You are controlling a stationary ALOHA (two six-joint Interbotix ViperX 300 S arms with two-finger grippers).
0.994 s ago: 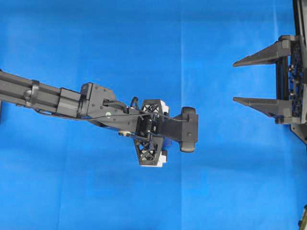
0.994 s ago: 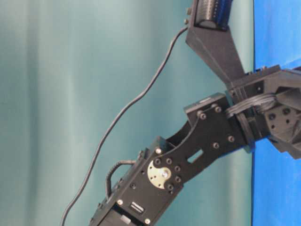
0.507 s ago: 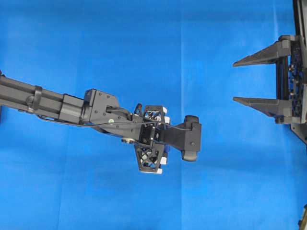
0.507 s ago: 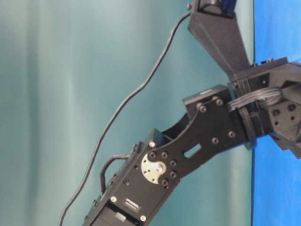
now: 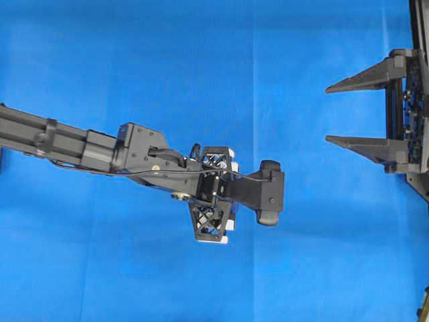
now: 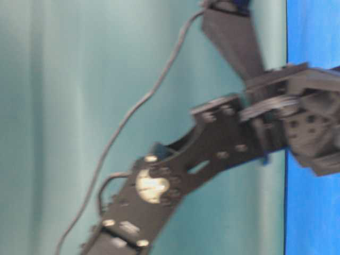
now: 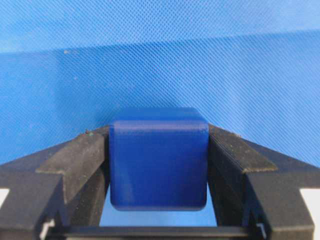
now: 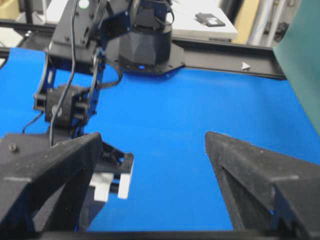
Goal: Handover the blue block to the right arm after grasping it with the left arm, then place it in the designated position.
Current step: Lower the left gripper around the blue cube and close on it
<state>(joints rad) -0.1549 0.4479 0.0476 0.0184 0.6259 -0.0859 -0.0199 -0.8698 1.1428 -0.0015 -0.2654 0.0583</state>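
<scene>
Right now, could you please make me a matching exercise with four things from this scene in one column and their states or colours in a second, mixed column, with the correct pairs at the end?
Things:
1. blue block
2. left gripper
3. right gripper
4. cloth

States:
A. jaws wide apart, nothing between them
B. bright blue, covers the table
C. dark blue, clamped on two sides
D. jaws closed against a cube

Pairs: 1-C, 2-D, 3-A, 4-B
</scene>
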